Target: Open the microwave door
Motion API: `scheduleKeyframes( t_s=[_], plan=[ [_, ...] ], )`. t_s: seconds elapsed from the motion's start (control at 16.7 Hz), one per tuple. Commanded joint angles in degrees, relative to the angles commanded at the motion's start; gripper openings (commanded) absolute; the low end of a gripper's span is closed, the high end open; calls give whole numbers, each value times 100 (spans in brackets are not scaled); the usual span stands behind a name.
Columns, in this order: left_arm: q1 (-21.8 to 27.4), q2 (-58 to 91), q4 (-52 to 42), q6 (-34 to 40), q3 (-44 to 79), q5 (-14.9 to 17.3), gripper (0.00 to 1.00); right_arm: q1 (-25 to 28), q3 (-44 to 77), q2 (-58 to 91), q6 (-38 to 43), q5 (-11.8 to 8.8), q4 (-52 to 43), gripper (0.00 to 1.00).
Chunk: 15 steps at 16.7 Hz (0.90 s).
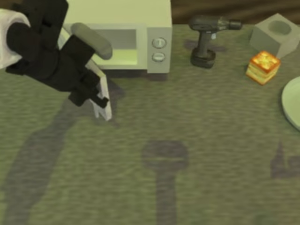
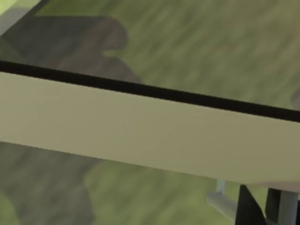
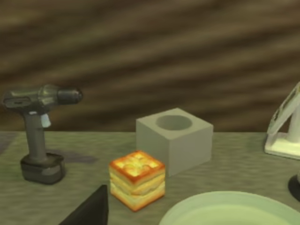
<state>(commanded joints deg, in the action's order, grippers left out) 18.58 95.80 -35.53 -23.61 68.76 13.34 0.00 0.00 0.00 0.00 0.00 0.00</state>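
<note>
Off to the right there's a dark grey drill (image 1: 206,40) standing upright, a grey cube with a round hole (image 1: 274,33), an orange layered block (image 1: 263,67) just beside it, and a pale plate (image 1: 293,105) at the table's right edge.

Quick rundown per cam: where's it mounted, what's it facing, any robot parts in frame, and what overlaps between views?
Top view: above the table, looking down on the microwave, its swung-open door, drill, grey cube and cake block; left arm and left end effector show at the door.
Left wrist view: close on the door's edge over the table; dark finger at the corner.
Right wrist view: low, facing the drill, cube and cake block.
Top and right wrist views share those three.
</note>
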Motion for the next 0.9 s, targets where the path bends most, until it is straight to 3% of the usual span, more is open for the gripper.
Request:
scheduleKeyframes(
  t_s=[0.48, 0.9],
  plan=[
    [-439, -116, -312, -1049, -88, 474, 0, 0, 0, 0, 0, 0, 0, 100],
    [-460, -129, -319, -1093, -86, 499, 0, 0, 0, 0, 0, 0, 0, 100]
  ],
)
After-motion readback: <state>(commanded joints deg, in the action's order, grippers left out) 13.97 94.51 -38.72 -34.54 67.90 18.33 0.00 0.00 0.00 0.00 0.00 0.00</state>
